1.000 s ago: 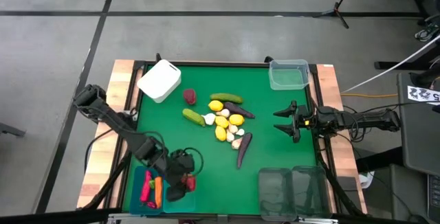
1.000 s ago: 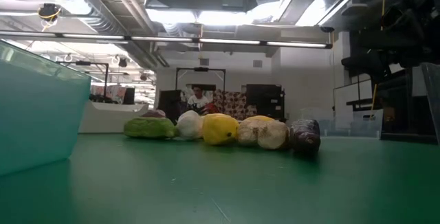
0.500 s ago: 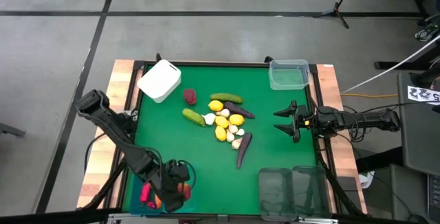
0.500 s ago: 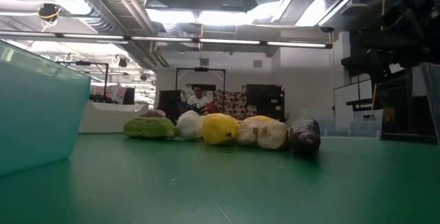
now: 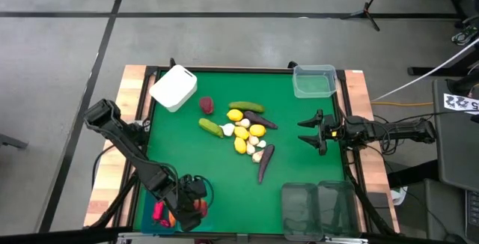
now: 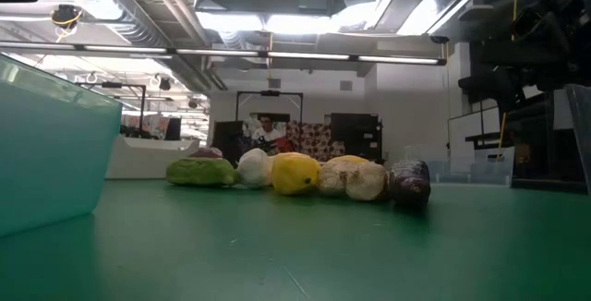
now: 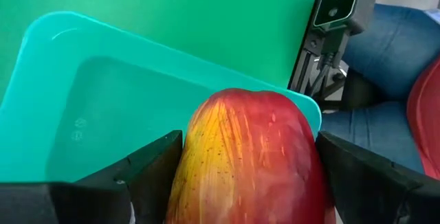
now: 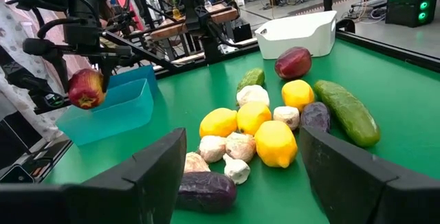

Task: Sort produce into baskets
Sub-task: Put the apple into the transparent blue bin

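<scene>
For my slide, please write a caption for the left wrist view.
Left pincer holds a red-yellow apple above an empty teal basket.

Glossy apple (image 7: 247, 159), seemingly smooth-plastic teal basket (image 7: 103, 107)

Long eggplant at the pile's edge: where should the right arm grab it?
Probably across the mid-body of the eggplant, from above, with the right end effector turned to straddle its narrow width. It lies flat with both long sides bare; garlic crowds one end.
</scene>
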